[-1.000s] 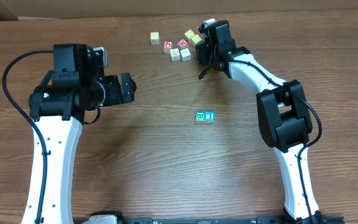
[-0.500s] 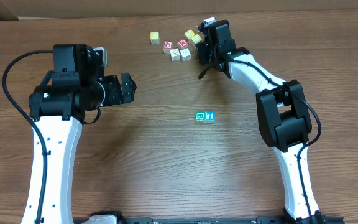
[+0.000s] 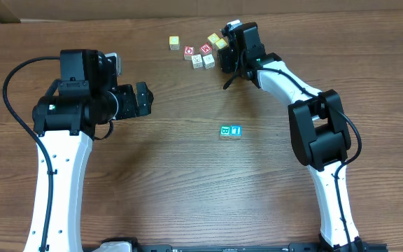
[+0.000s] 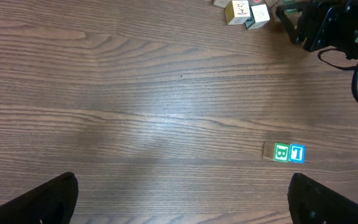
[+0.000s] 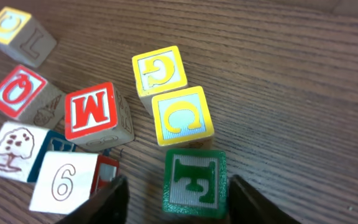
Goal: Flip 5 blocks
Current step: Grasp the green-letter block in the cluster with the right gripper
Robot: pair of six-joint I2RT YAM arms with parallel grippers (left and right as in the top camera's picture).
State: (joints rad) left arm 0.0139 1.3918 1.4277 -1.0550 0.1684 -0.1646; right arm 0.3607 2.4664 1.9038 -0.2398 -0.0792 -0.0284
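Tabletop [image 5: 303,93], green block [image 5: 194,180] between end effector [image 5: 178,193] fingers [image 5: 112,202]

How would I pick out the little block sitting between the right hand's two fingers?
Look to the table's far side, where the right hand reaches into a cluster of small wooden cubes. In the wrist view, the block lies between its fingers, just below two yellow-faced cubes. It alone shows a green top, printed with the letter F.
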